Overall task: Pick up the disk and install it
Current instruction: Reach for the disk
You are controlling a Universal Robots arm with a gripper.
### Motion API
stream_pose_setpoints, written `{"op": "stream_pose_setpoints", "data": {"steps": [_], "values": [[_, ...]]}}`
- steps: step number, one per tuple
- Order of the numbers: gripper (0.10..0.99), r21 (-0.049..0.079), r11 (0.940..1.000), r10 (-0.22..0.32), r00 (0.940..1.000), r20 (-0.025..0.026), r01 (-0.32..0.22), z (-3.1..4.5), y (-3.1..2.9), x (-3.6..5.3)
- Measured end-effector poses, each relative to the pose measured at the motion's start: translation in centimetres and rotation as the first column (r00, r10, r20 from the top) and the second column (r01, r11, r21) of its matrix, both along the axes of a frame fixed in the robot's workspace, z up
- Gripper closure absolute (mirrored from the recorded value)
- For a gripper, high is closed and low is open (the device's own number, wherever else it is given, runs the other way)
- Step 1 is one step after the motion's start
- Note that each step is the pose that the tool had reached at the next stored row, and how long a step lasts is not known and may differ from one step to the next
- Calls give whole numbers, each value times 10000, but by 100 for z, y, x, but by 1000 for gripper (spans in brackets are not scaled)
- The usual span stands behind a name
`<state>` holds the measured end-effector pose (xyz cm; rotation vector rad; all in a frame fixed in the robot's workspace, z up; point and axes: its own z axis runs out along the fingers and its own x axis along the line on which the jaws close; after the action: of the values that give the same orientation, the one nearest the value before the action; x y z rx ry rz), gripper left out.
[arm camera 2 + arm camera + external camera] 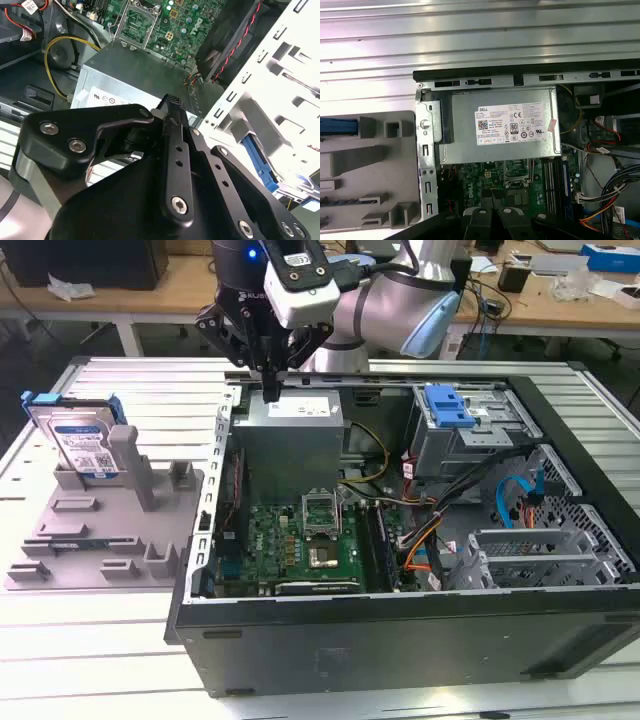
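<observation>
One claw [270, 392], closed tight and gripping nothing, is hovering over the computer case [400, 640] while we are seeing the disk [85, 443] (standing on edge) well outside that case.

The blue-framed silver disk [85, 443] stands upright in a grey holder [110, 535].

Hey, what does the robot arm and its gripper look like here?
The arm is smooth silver-grey tubing with a light blue joint cap. At its wrist sits a white block beside a small blue light. The gripper is black, with jointed bar fingers studded with silver screws.
</observation>
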<state>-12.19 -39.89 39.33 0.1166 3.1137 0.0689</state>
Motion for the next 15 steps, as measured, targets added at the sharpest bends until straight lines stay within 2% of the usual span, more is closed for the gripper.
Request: {"op": "stream_pose_setpoints", "data": {"steps": [10, 15], "values": [[980, -1, 10000, -1, 10000, 1, 1, 0, 2, -8], [980, -1, 10000, -1, 10000, 0, 1, -1, 88, -176]]}}
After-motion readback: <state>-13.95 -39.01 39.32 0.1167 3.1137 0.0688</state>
